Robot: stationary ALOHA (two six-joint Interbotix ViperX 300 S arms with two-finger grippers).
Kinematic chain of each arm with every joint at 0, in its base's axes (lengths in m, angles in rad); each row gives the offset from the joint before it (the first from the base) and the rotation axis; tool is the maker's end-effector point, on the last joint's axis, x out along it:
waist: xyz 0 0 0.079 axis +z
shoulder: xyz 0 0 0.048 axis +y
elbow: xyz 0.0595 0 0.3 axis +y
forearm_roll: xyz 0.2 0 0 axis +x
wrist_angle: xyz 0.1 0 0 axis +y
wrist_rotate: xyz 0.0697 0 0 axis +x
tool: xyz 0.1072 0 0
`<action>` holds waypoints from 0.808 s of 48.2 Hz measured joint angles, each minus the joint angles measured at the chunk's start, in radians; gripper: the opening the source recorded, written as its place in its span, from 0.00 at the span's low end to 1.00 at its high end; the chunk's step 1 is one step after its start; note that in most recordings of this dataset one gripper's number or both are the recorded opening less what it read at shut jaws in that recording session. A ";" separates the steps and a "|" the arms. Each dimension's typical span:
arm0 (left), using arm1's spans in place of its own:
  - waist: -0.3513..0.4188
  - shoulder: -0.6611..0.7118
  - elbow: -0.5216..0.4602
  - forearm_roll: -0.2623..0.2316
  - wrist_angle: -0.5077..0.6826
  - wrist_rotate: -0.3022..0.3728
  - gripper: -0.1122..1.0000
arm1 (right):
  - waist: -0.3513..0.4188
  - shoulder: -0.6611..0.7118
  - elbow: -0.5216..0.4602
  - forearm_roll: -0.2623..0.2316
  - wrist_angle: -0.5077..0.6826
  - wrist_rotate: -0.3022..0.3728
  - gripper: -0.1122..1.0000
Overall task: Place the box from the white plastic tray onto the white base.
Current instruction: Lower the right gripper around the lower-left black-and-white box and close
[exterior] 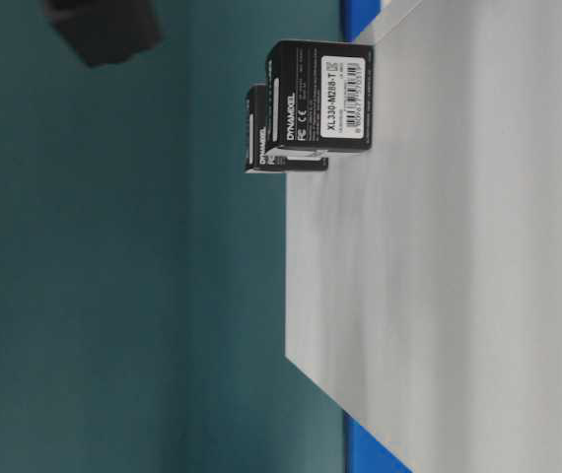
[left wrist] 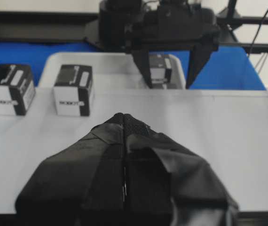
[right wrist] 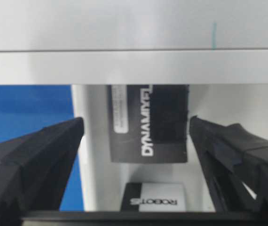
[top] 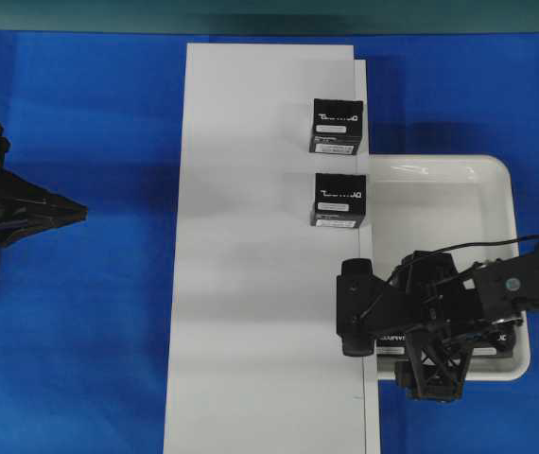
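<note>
While the right gripper point(right wrist: 134, 141) hangs with its jaws spread wide and nothing between them touching, the box point(right wrist: 148, 123) sits in the gap below, lying in the near end of the white plastic tray point(top: 496, 180) close to its rim by the white base point(top: 260, 284). A second piece with "ROBOTIS" lettering point(right wrist: 153, 197) lies just beside it in the same tray, nearer the camera. Further out, two like boxes already stand on the base near its tray-side edge, one point(top: 338, 200) behind the gripper's reach and another point(top: 336, 126) beyond it. The left gripper point(left wrist: 124, 141) rests over the blue bench point(top: 80, 331) with jaws pressed together, holding nothing. Judging by this, two placements look done; this box is not yet gripped and must be clamped, lifted and carried across.
</note>
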 measured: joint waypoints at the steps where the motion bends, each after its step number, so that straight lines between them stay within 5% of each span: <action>1: 0.000 0.000 0.000 -0.002 0.000 0.000 0.04 | 0.000 0.005 0.002 0.000 0.000 0.000 1.00; 29: -0.003 0.002 0.000 0.000 0.000 0.000 0.04 | -0.029 0.110 0.023 -0.009 -0.094 0.002 0.98; 33: -0.003 0.002 0.000 -0.002 0.000 0.002 0.04 | -0.029 0.110 0.023 -0.009 -0.094 0.002 0.90; 39: -0.003 0.002 0.000 0.000 0.000 0.000 0.04 | -0.029 0.109 0.023 -0.005 -0.067 0.002 0.66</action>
